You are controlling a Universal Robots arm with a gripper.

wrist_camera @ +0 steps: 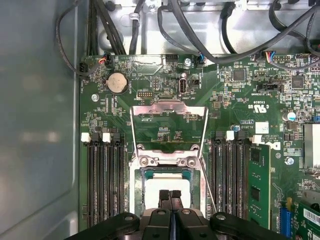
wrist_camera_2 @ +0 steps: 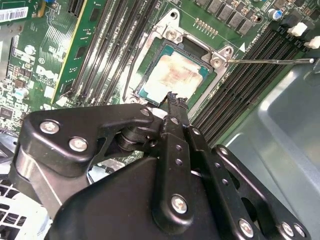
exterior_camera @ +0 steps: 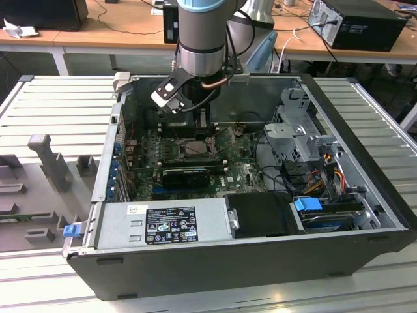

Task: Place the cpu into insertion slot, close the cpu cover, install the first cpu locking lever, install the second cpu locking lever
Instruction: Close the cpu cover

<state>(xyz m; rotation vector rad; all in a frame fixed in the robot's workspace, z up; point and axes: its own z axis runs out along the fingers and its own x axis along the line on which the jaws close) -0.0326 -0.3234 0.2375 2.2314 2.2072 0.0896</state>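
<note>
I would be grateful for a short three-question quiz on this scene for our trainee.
1. True or false: the cpu lies in the slot.
2. The cover is: A) swung open, off the cpu; B) shut over the cpu; C) lying outside the case.
3. Fill in: above the cpu, the gripper is ____ (open or shut).

Key: 1 true; 2 A; 3 shut.
</note>
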